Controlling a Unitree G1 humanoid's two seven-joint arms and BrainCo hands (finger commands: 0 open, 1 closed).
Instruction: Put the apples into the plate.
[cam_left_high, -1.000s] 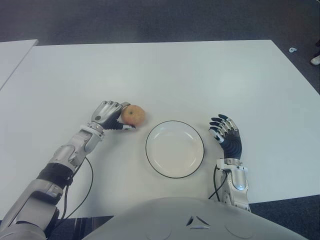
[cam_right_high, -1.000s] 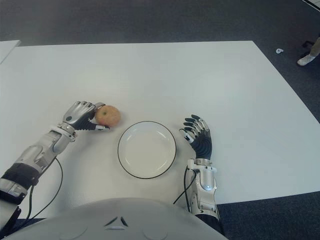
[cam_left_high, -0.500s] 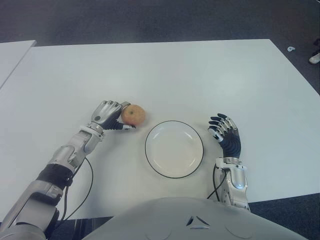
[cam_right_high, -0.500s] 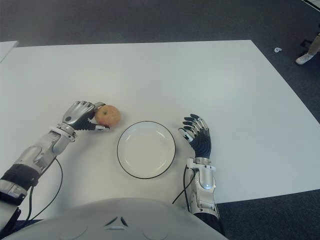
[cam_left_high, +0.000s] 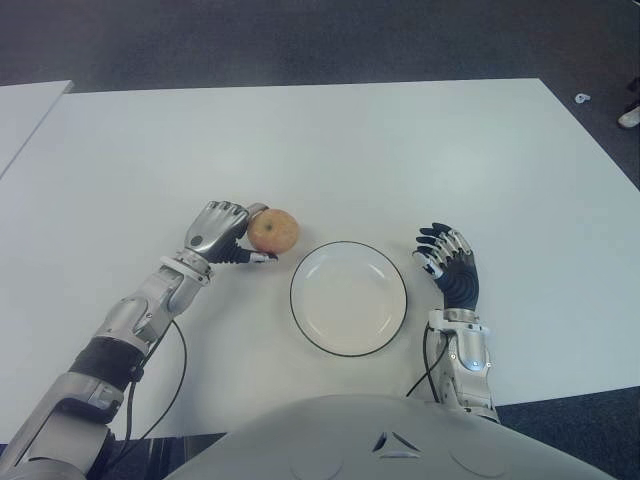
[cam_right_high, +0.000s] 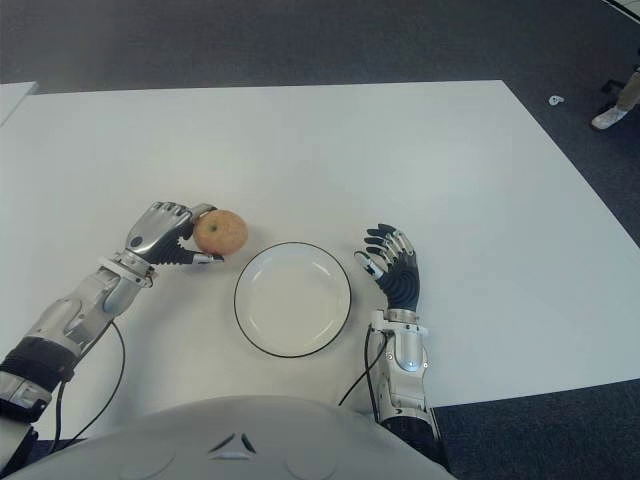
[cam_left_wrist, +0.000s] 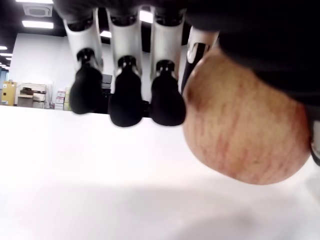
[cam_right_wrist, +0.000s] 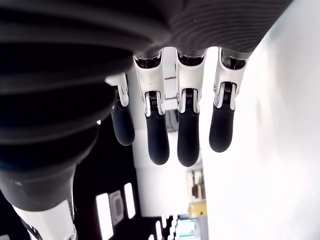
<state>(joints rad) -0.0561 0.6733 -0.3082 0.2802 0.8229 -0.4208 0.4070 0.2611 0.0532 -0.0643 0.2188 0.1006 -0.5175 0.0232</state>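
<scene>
The left hand (cam_left_high: 222, 232) is gripping a reddish-yellow apple (cam_left_high: 272, 231) on the white surface (cam_left_high: 350, 150) beside a round white plate (cam_left_high: 348, 297); the right hand (cam_left_high: 450, 272) is open just to the right of the plate.

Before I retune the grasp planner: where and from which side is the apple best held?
Around its round middle, from its left side, as the left hand does: index finger on the apple's far side, thumb on its near side. That probably leaves its right side free toward the plate.
</scene>
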